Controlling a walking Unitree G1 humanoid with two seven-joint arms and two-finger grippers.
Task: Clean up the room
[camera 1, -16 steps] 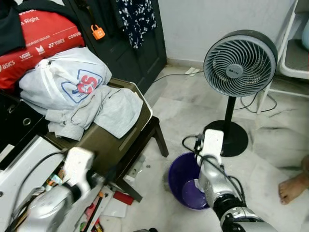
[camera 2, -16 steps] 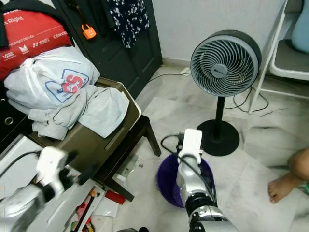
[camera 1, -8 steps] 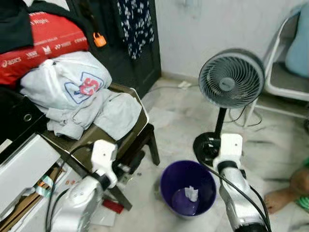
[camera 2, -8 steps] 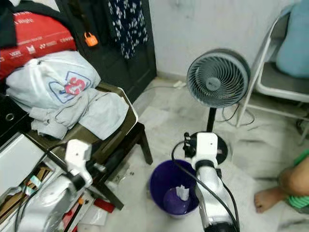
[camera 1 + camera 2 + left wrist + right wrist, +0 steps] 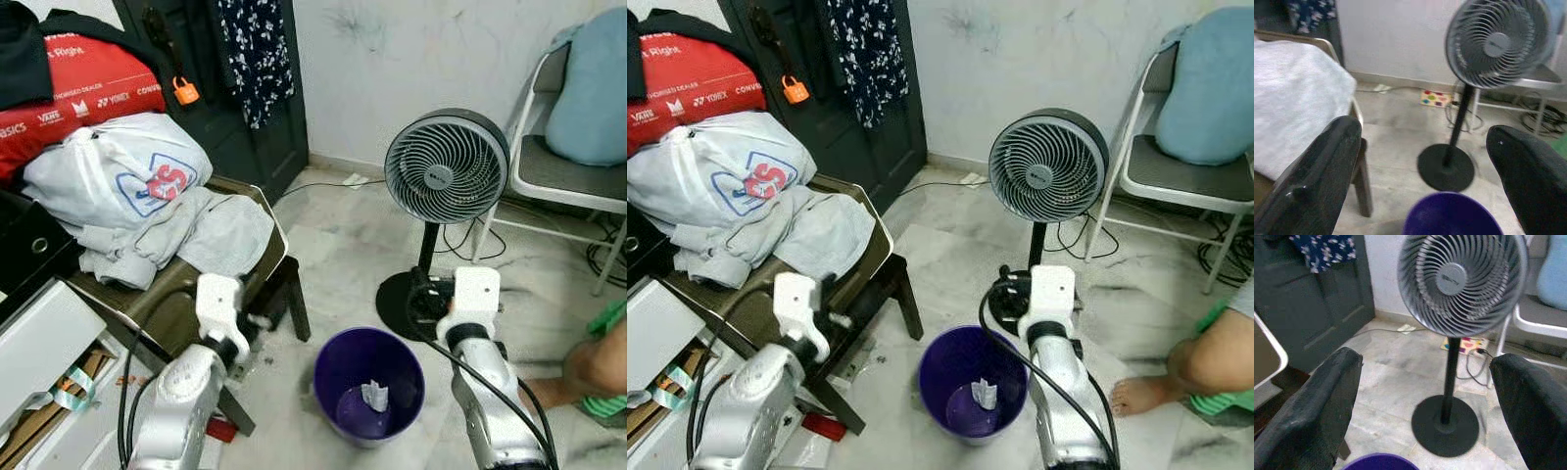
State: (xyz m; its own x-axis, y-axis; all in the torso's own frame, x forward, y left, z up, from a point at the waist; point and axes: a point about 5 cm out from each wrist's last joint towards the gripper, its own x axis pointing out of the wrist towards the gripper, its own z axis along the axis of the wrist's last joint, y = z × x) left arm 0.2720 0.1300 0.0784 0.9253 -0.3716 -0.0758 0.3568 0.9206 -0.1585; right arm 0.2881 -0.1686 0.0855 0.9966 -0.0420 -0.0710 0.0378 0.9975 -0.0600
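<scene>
A purple bin (image 5: 369, 382) stands on the marble floor between my two arms, with a crumpled white paper (image 5: 375, 396) at its bottom. My left gripper (image 5: 1425, 161) is held by the wooden chair's front leg, left of the bin, open and holding nothing. My right gripper (image 5: 1425, 396) hangs over the bin's far right rim, pointing at the fan's base, open with nothing between its fingers (image 5: 1312, 406).
A grey pedestal fan (image 5: 446, 168) stands just behind the bin, its cable on the floor. A wooden chair (image 5: 186, 284) at left carries grey clothes (image 5: 186, 230) and a white plastic bag (image 5: 113, 166). A person's leg (image 5: 593, 367) is at right, below a folding chair (image 5: 563, 171).
The camera has risen and drawn back. My right arm has lifted; the right gripper went from low over the bin to its far rim. The white paper now shows inside the bin.
</scene>
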